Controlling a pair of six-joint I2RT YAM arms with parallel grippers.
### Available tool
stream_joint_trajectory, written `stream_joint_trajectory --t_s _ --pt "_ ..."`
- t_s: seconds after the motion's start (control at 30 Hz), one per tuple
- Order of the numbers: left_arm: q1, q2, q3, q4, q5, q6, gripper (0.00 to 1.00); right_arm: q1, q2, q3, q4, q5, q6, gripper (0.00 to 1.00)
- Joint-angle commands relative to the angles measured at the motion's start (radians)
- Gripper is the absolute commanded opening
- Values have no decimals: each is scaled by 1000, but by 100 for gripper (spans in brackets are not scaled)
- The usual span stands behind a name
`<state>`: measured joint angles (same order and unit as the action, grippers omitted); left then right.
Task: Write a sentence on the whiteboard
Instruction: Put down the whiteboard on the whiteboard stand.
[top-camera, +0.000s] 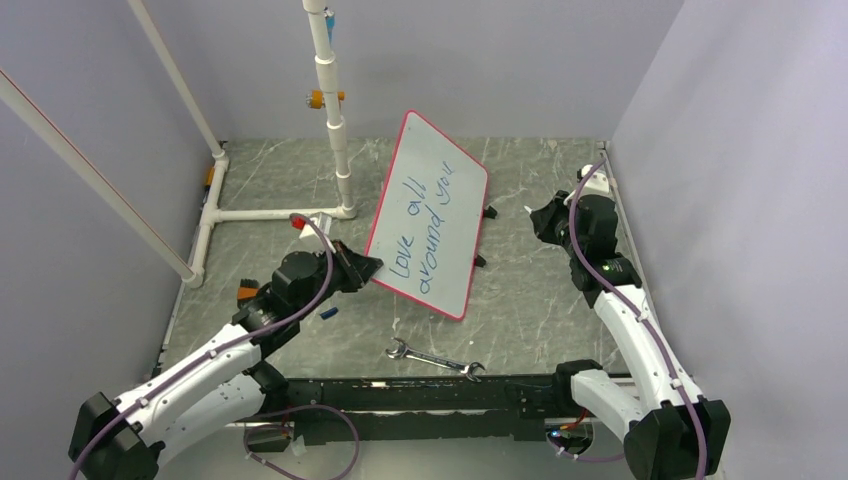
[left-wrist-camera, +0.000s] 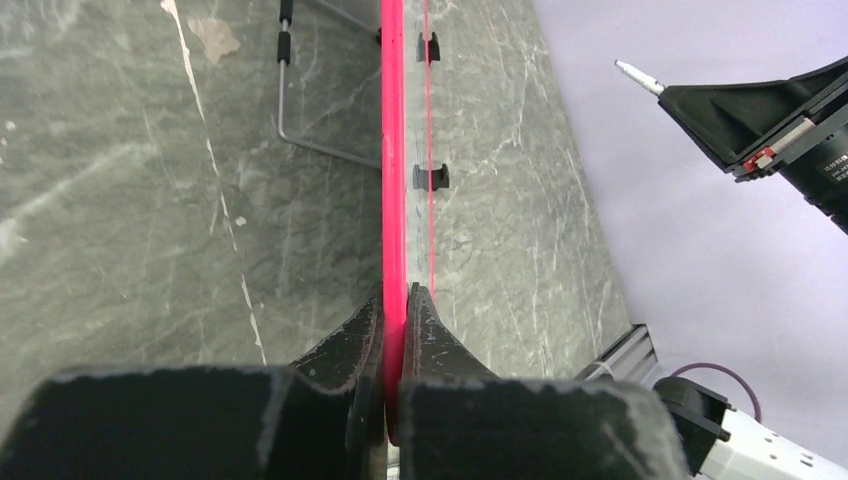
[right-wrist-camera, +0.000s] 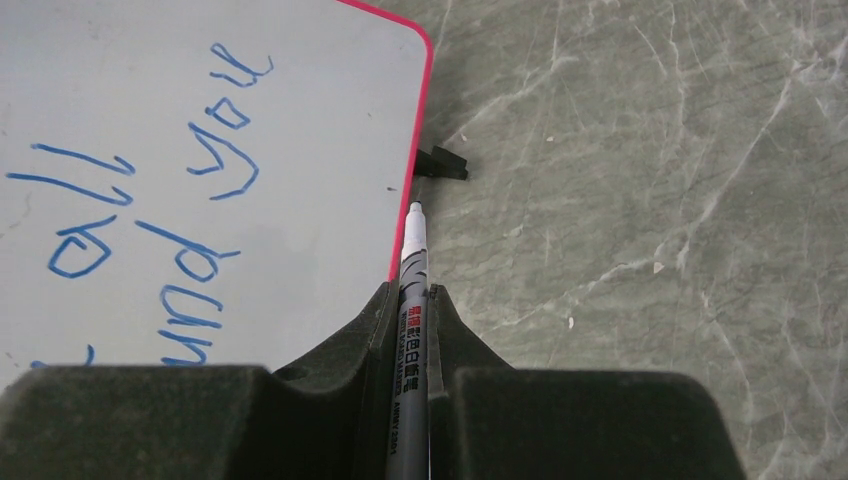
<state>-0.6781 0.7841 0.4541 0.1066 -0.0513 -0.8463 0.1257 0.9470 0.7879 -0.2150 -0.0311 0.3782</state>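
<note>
Since the blue handwritten sentence (top-camera: 425, 232), "love all around you" in two lines, seems complete on the large flat white whiteboard with the thin red-pink rim (top-camera: 440, 175), I judge that the writing is at its end. The step in hand is then to set the whiteboard down with the left arm.

The whiteboard is held at an angle above the grey marbled counter (top-camera: 540, 300). At the whiteboard's near left edge, the left pincer (left-wrist-camera: 395, 300) is pressed together on the red-pink rim and pinches it. Off the whiteboard's right edge, the right pincer (right-wrist-camera: 410, 300) is closed around a thin grey and white marker pen (right-wrist-camera: 413, 255). The pen's tip stands well clear of the rim and the small black feet (right-wrist-camera: 443, 163), and does not touch the white surface.

To do this step well, the right arm should keep away from the whiteboard and not move across it, because fresh ink probably smears and a low tip would leave a stray line. The left grip should hold firm until the whiteboard is down, then open slowly so that the whiteboard does not jump. A silver metal wrench (top-camera: 435, 360) lies on the counter nearer the arms than the whiteboard, so a low retreat could strike it.
</note>
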Motion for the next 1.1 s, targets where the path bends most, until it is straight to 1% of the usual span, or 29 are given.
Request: stream_joint_trajectory --t_s 0.0,0.13,0.37,0.4,0.6,0.83,1.07 --pt "0 9 156 -40 -84 205 0 -1 3 -9 61 1 4 0" --pt "-1 48 236 -66 -48 218 0 -1 1 -13 62 2 1 0" --pt "0 166 376 -105 34 250 0 -2 -13 -15 48 13 -10 0" --pt "0 178 392 -133 40 247 0 -2 -15 -16 46 14 -10 0" --pt "-1 200 419 -115 42 221 0 -2 -21 -21 45 17 -13 0" --pt "0 258 505 -163 42 271 0 -3 -19 -19 48 12 -13 0" --pt "2 315 526 -177 29 303 0 -2 -22 -21 46 12 -15 0"
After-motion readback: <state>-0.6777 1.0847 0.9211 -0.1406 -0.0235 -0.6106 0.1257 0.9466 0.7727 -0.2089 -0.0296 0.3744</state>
